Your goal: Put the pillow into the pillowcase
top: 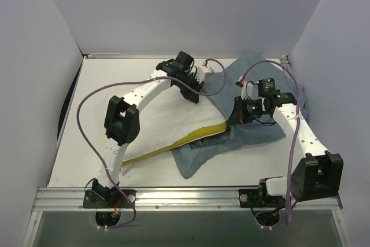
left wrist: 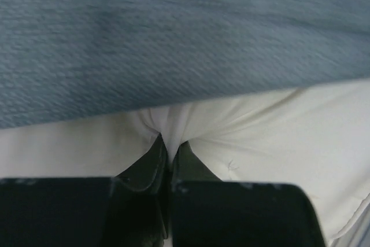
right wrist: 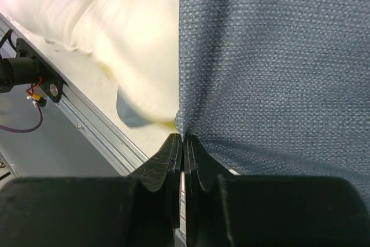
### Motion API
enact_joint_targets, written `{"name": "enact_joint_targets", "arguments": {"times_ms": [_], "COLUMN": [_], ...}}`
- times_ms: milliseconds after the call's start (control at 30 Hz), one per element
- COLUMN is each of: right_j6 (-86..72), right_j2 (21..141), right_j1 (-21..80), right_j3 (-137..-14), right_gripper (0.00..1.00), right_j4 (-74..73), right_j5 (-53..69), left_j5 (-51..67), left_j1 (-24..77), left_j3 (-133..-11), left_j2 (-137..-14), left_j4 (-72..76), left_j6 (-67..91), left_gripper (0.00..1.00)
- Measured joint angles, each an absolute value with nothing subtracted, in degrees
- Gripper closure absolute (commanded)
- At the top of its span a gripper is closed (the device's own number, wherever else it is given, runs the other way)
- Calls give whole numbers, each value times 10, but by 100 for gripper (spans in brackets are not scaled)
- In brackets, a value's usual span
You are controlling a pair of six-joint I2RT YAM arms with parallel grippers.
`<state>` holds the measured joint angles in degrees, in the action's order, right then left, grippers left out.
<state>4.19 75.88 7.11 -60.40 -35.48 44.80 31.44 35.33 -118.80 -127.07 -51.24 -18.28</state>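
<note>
The white pillow (top: 167, 122) with a yellow band lies slanted across the table, from near left to the middle. The grey-blue pillowcase (top: 199, 157) lies crumpled behind it and to its right. My left gripper (top: 193, 95) is at the pillow's far end, shut on a pinch of its white cover. In the left wrist view that white fold (left wrist: 277, 137) runs into the left gripper (left wrist: 169, 146), with the blue pillowcase (left wrist: 173, 39) just above. My right gripper (top: 232, 117) is shut on the pillowcase edge beside the yellow corner. The right wrist view shows the blue cloth (right wrist: 277, 62) pinched in the right gripper (right wrist: 183, 138), with the pillow (right wrist: 133, 33) to its left.
An aluminium rail (top: 185, 192) runs along the table's near edge and carries both arm bases. White walls close in the back and both sides. Purple cables (top: 87, 125) loop over each arm. The rail (right wrist: 98, 131) also shows below the right gripper.
</note>
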Motion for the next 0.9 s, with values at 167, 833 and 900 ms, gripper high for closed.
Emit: {"name": "enact_joint_targets", "arguments": {"times_ms": [167,833,900], "right_j6": [36,-13,18], "right_j2": [762,874,874], "right_j1": [71,130,155], "right_j3": [-608,-658,-658], "right_gripper": [100,62,60], "right_j4": [-350,-370,-392], "right_j5": [449,435,424], "left_j5": [192,324,325], "left_j1": [366,317,270], "left_j3": [-1166,-932,-978], "left_j2": [-1301,-1030,-1035], "left_j4": [-412,-348,-382], "left_j6": [-104,-182,-210], "left_gripper": [100,3,3]}}
